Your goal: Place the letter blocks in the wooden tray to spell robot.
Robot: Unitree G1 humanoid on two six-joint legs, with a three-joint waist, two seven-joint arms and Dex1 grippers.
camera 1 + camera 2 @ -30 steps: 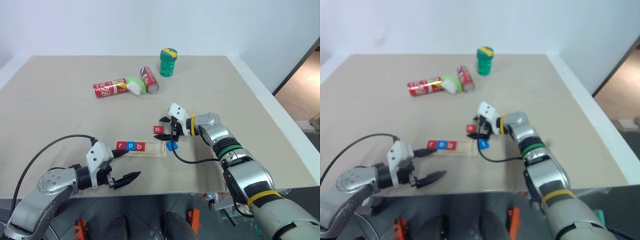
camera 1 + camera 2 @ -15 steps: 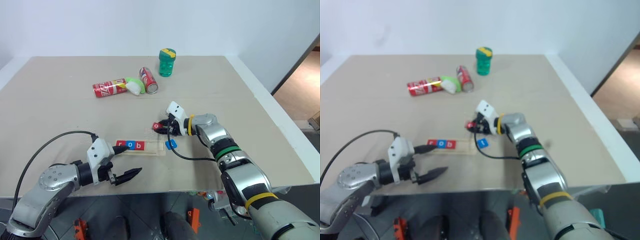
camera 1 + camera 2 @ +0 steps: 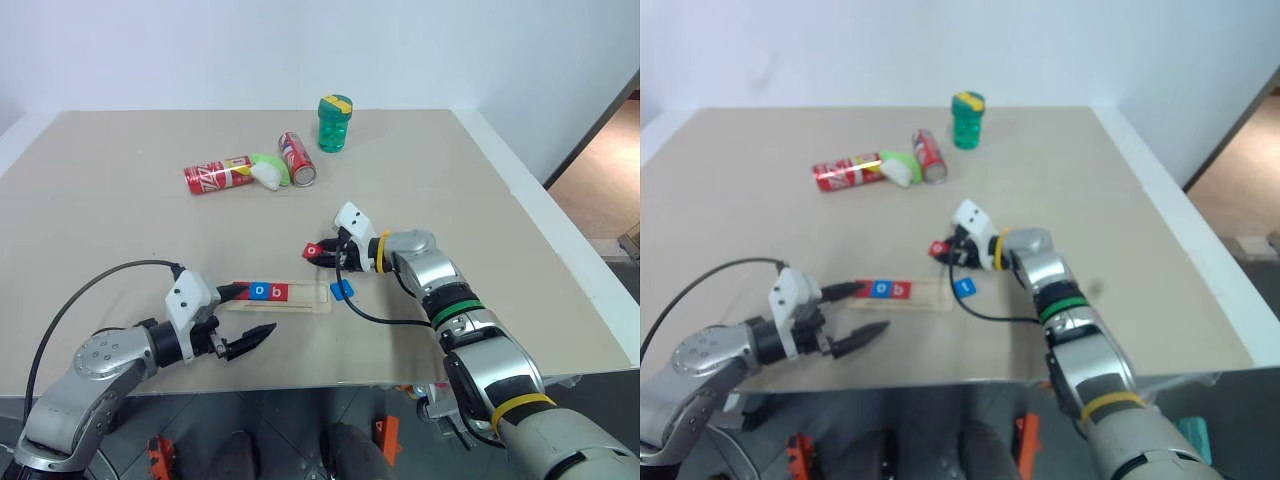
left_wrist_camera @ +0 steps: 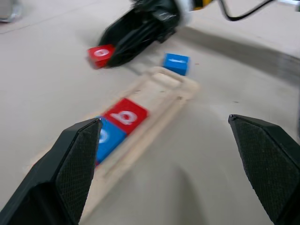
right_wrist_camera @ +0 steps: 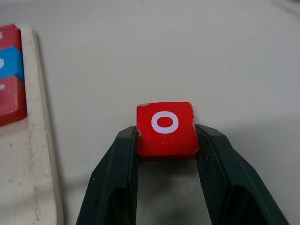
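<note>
Your right gripper (image 5: 165,140) is clamped on the red "o" block (image 5: 165,127), 1 finger on each side edge, so the letter face stays up and readable. The block hangs just above the table (image 3: 120,230), near the far side of the wooden tray (image 3: 310,298). You pinch it by its sides, it seems, so that its flat underside can drop straight into the groove.

The tray already carries 3 blocks in a row, touching: the red "r" block (image 5: 8,35), the blue "o" block (image 3: 260,291) and the red "b" block (image 3: 279,292). The bare stretch at the tray's right end leaves room for the last 2 letters, and the 4th slot is the likely goal of the block you hold.

The blue "t" block (image 3: 342,290) lies on the table just beside the tray's right end, a little tilted, within easy reach for the last step.

Your left gripper (image 4: 173,168) hovers wide open and empty at the left end of the tray, one finger at the "r" block, probably waiting clear of the right arm's path.

Cans and a green bottle (image 3: 336,124) lie well apart at the far side and play no part.
</note>
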